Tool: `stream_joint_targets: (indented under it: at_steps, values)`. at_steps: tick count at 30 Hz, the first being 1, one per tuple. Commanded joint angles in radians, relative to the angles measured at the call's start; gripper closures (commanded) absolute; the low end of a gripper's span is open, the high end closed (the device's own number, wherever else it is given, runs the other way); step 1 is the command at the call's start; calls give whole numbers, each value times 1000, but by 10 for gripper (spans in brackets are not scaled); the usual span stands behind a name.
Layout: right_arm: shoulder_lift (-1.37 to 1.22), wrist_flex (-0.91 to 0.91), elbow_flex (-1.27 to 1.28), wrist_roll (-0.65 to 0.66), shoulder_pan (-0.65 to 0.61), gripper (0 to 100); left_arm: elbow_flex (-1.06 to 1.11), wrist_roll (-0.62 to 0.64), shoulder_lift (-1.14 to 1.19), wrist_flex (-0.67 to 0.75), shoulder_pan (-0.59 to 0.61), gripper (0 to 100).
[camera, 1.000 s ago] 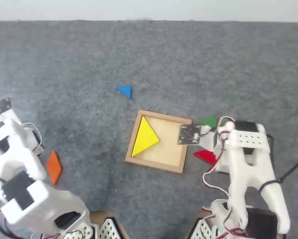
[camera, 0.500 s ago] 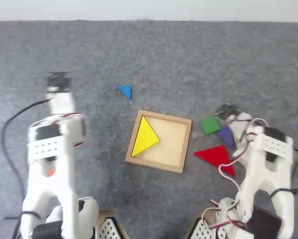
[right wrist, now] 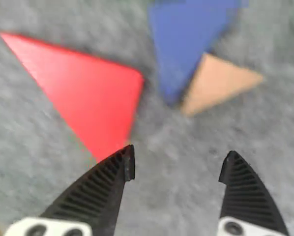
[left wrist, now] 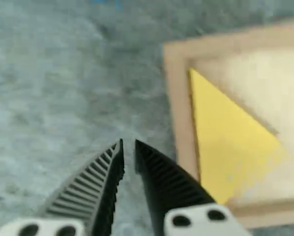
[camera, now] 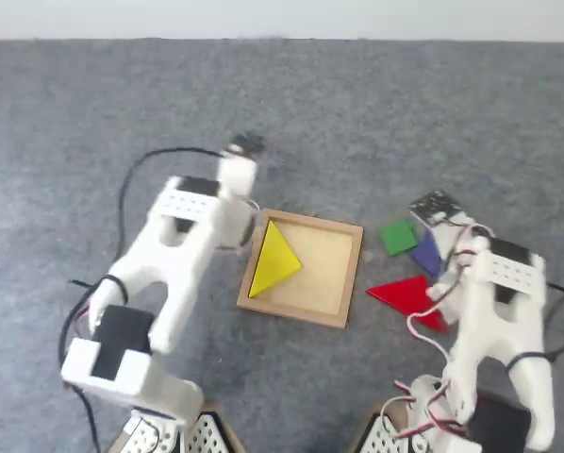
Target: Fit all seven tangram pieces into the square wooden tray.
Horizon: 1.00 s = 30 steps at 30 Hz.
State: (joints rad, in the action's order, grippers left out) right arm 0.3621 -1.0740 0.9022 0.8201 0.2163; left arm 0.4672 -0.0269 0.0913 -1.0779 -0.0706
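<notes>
The square wooden tray (camera: 343, 274) lies mid-table with a yellow triangle (camera: 273, 257) in its left half. In the left wrist view, my left gripper (left wrist: 128, 145) hovers over the carpet just outside the tray's corner (left wrist: 174, 64), beside the yellow triangle (left wrist: 225, 142), shut on nothing. The left arm (camera: 183, 245) stretches across to the tray's left side. Right of the tray lie a green square (camera: 397, 236), a purple piece (camera: 425, 251) and a red triangle (camera: 406, 294). My right gripper (right wrist: 180, 152) is open above the carpet near the red triangle (right wrist: 88, 88), the purple piece (right wrist: 186, 39) and a tan triangle (right wrist: 216, 83).
Grey carpet covers the table, with open room behind the tray and at the front between the two arm bases. The right arm (camera: 494, 283) stands over the pieces at the right. A sliver of blue (left wrist: 105, 2) shows beyond the left gripper.
The left arm has swung from the far left across to the tray's left corner, now covering where the blue triangle lay. The right arm drew back from the tray to the pieces on the right.
</notes>
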Motion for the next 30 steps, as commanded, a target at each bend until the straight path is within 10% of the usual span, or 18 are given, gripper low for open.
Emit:
stream_joint_targets:
  at_steps: [1, 30]
  values:
    - [7, -18, -11, -115, -120, 714, -62, 40, -2, -48, 86, 867]
    - [-18, 48, 95, 81, -308, 714, 433, 37, -431, 183, -54, 823]
